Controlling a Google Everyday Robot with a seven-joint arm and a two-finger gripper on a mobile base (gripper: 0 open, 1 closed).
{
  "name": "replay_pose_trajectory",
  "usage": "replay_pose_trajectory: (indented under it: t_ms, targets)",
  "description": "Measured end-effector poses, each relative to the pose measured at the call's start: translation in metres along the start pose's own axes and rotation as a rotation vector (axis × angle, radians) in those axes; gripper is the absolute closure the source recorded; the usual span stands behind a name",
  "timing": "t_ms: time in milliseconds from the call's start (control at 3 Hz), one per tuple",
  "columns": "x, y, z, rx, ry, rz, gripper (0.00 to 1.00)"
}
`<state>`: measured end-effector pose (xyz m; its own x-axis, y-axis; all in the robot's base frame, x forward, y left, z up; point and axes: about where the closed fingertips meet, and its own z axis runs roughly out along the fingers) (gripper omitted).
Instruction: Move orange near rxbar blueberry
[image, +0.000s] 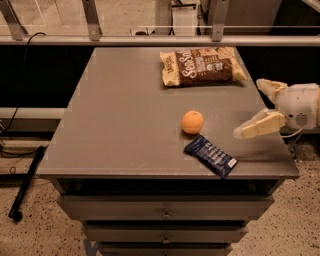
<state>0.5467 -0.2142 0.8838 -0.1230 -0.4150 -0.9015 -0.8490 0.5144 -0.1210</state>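
The orange (192, 122) sits on the grey table (125, 115), right of its middle. The rxbar blueberry (210, 155), a dark blue wrapped bar with white lettering, lies flat just in front of and to the right of the orange, near the front edge. The two are close, nearly touching. My gripper (256, 108) is at the table's right edge, to the right of both things and apart from them. Its two pale fingers (260, 126) are spread wide and hold nothing.
A brown-and-yellow snack bag (202, 66) lies at the back of the table. Drawers (165, 214) are below the table front. A railing (150, 37) runs behind the table. A black pole (27, 182) lies on the floor at the left.
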Motion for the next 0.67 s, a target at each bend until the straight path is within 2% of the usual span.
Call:
replay_pose_trajectory:
  t_ms: [333, 667]
  targets:
    - [-0.0231, -0.0331, -0.0301, 0.088, -0.053, -0.080, 0.00]
    - [-0.0302, -0.0383, -0.0348, 0.102, -0.062, -0.096, 0.00]
